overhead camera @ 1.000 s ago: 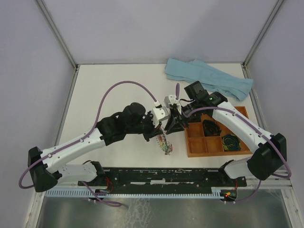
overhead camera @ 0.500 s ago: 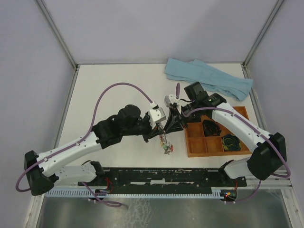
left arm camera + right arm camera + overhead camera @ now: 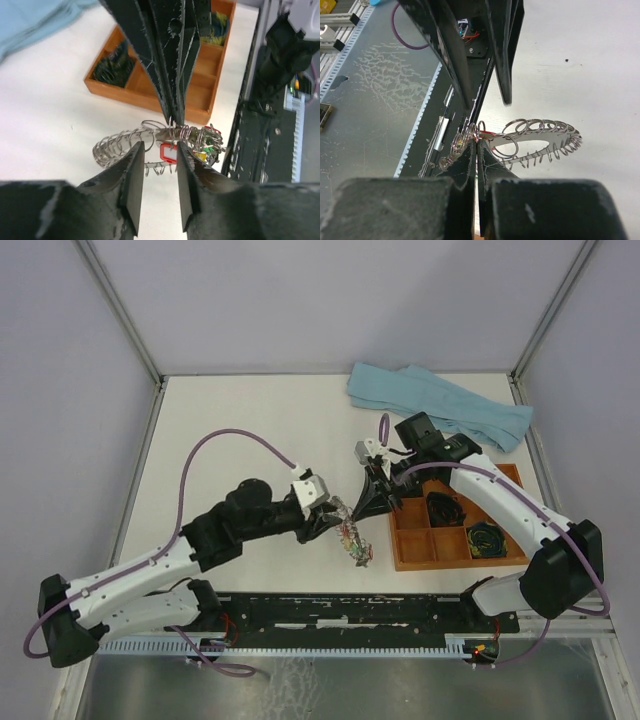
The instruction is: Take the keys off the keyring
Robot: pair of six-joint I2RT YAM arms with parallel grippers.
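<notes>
The keyring [image 3: 117, 146], a silvery ring fringed with small loops, hangs high above the table between both arms. My right gripper [image 3: 476, 141] is shut on its edge, next to a bunched cluster of loops. A red key tag [image 3: 168, 152] hangs from the ring right in front of my left gripper [image 3: 159, 147], which is open and touches nothing. More keys [image 3: 207, 149] with green and red heads cluster at the ring's near end. From above, the keyring [image 3: 352, 538] sits below the right gripper [image 3: 358, 512], with the left gripper [image 3: 328, 517] just to its left.
A wooden compartment tray [image 3: 396, 540] stands right of the ring and holds dark coiled bundles [image 3: 445, 508]. A blue cloth [image 3: 440, 405] lies at the back right. The black rail [image 3: 350, 612] of the arm bases runs along the near edge.
My right gripper has shut on the keyring. My left gripper has opened and let go of it. The ring has shifted slightly right.
</notes>
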